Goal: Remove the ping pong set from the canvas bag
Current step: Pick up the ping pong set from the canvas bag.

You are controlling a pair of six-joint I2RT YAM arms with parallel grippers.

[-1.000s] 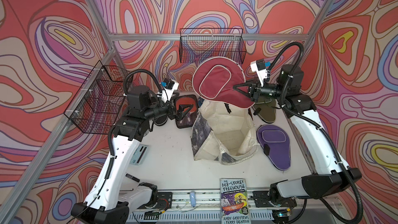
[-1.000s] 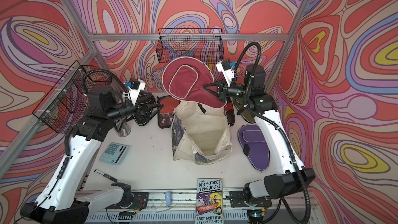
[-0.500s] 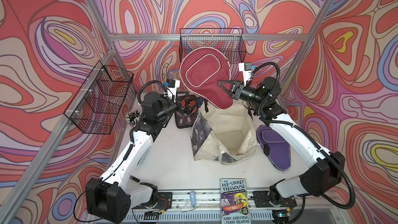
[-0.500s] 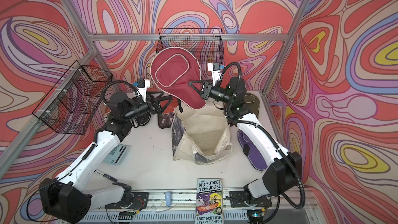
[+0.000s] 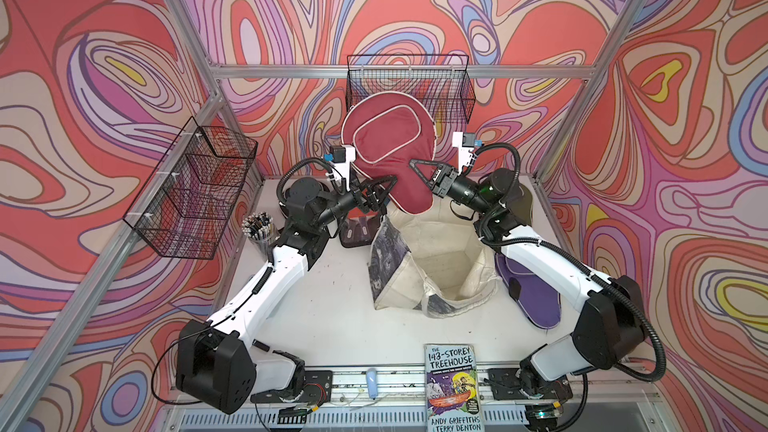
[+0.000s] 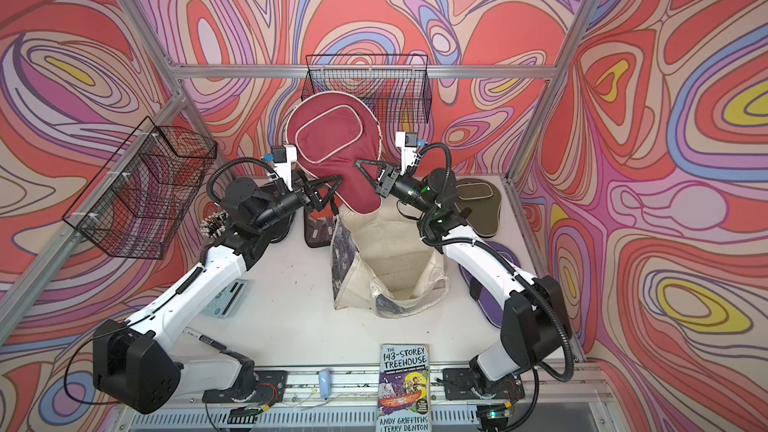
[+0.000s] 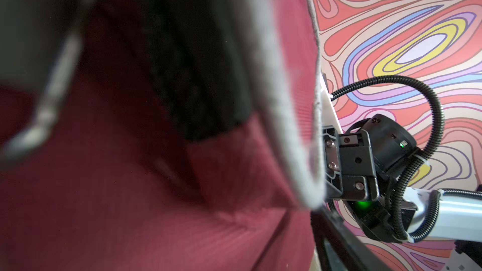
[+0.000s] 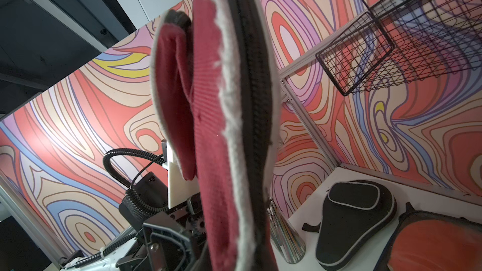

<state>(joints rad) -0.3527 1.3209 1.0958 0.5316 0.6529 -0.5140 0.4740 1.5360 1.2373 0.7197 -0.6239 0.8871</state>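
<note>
Right gripper (image 5: 412, 163) pinches maroon case (image 5: 384, 143) above bag (image 5: 386, 251); left gripper (image 5: 385, 191) straddles its edge, grip unclear. If right releases early, case drops back in.

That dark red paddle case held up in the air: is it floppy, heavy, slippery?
Probably stiff: the maroon case stands upright, its round head above the right gripper, without drooping. Likely light, since a pinch at its edge seems to hold it. Its ribbed fabric looks grippy, so slipping seems unlikely.
</note>
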